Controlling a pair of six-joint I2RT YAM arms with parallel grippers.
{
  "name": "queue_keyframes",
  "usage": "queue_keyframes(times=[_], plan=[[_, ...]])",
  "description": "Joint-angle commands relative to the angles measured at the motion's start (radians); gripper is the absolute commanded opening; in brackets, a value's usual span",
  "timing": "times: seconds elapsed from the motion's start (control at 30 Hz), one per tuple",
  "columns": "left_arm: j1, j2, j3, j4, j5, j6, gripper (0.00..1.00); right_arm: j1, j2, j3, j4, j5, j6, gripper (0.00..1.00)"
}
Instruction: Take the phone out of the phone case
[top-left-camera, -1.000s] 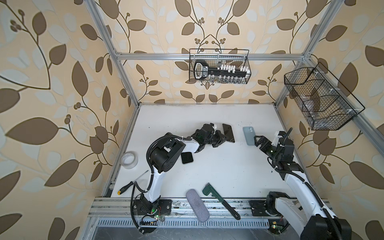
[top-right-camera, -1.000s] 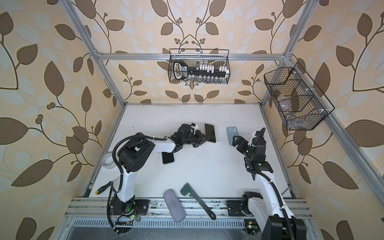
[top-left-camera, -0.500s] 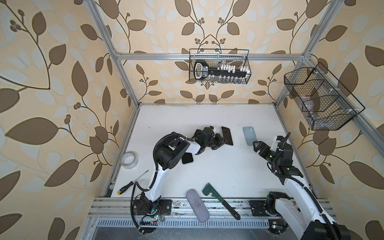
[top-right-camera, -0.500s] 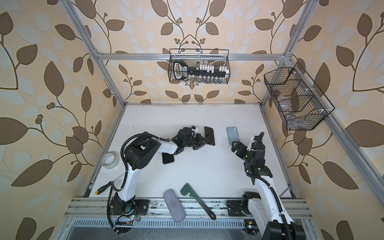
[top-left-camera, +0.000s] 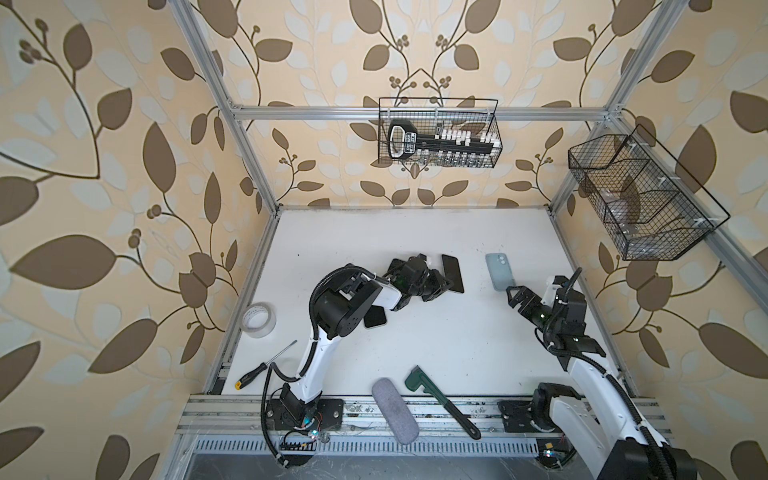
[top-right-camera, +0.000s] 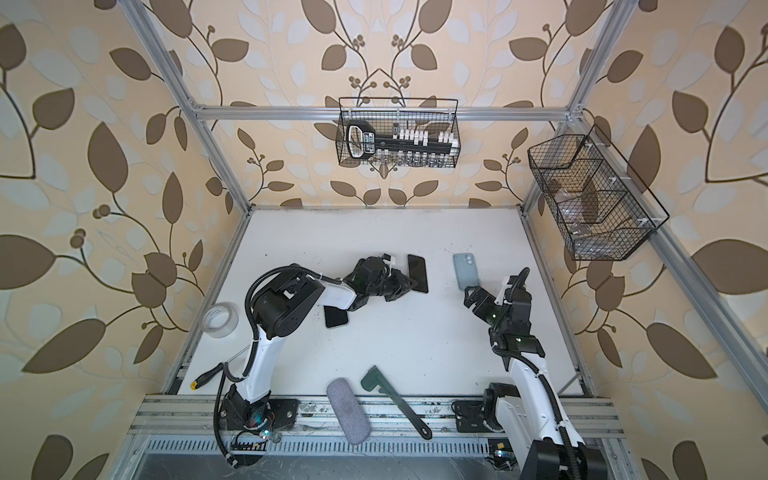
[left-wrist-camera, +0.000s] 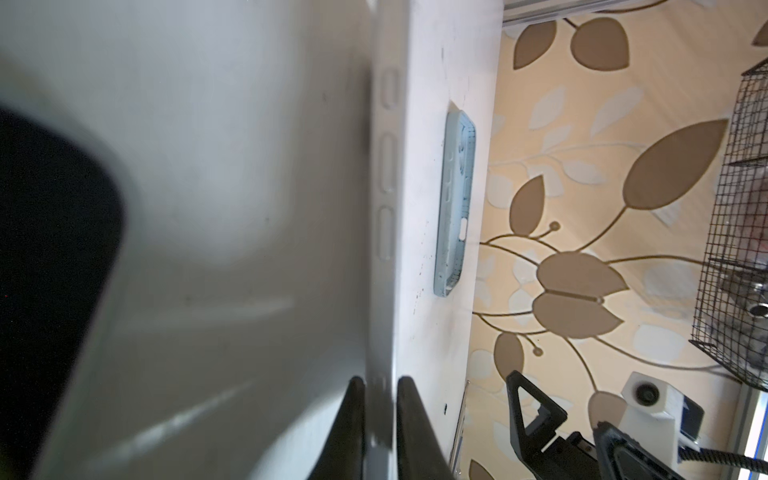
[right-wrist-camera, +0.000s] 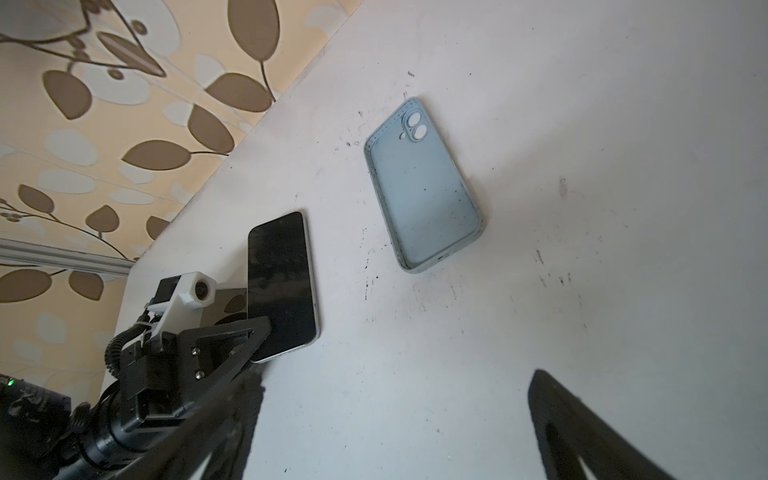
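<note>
The phone (top-left-camera: 453, 272) (top-right-camera: 417, 270), black screen up, is out of its case at mid-table. My left gripper (top-left-camera: 446, 286) (top-right-camera: 412, 284) is shut on its near end. In the left wrist view the two fingertips (left-wrist-camera: 405, 415) press either side of the phone's thin edge (left-wrist-camera: 386, 249). The empty light-blue phone case (top-left-camera: 500, 272) (top-right-camera: 465, 270) (right-wrist-camera: 424, 187) (left-wrist-camera: 455, 199) lies open side up to the phone's right. My right gripper (top-left-camera: 514, 296) (top-right-camera: 471, 297) (right-wrist-camera: 395, 424) stands open just in front of the case, with nothing between its fingers.
A second dark phone (top-left-camera: 376, 318) lies under the left arm. A tape roll (top-left-camera: 258, 319) and a screwdriver (top-left-camera: 266, 368) sit at the left edge. A grey pouch (top-left-camera: 395, 413) and a green tool (top-left-camera: 440, 399) lie at the front. Wire baskets (top-left-camera: 438, 137) (top-left-camera: 640, 199) hang on the walls.
My right gripper has drawn back a little from the case towards the front. The left arm's elbow has swung right, and the phone in its fingers has shifted slightly.
</note>
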Motion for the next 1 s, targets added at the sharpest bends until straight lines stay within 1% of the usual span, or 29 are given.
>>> queue_keyframes(times=[0.0,0.3,0.37,0.5,0.57,0.6,0.7,0.87,0.97], plan=[[-0.002,-0.056,-0.005,-0.046,-0.036,0.046,0.25,-0.004,0.009,-0.017,0.017,-0.024,-0.021,1.0],[-0.004,-0.098,-0.017,-0.128,-0.086,0.07,0.53,-0.008,0.013,-0.002,0.001,-0.044,-0.048,1.0],[-0.008,-0.13,-0.035,-0.141,-0.115,0.073,0.67,-0.008,0.023,0.015,-0.011,-0.059,-0.074,1.0],[-0.018,-0.197,-0.036,-0.234,-0.153,0.105,0.84,-0.002,0.055,0.062,-0.048,-0.085,-0.131,1.0],[-0.019,-0.229,-0.047,-0.252,-0.164,0.098,0.95,0.004,0.068,0.085,-0.066,-0.086,-0.141,1.0],[-0.019,-0.246,-0.053,-0.262,-0.169,0.092,0.99,0.011,0.073,0.098,-0.07,-0.086,-0.147,1.0],[-0.019,-0.312,-0.057,-0.329,-0.183,0.09,0.99,0.044,0.086,0.137,-0.061,-0.091,-0.174,1.0],[-0.011,-0.474,-0.021,-0.596,-0.259,0.167,0.99,0.153,0.171,0.237,-0.06,-0.065,-0.244,1.0],[0.026,-0.566,-0.017,-0.677,-0.245,0.19,0.99,0.226,0.246,0.31,-0.059,-0.037,-0.3,1.0]])
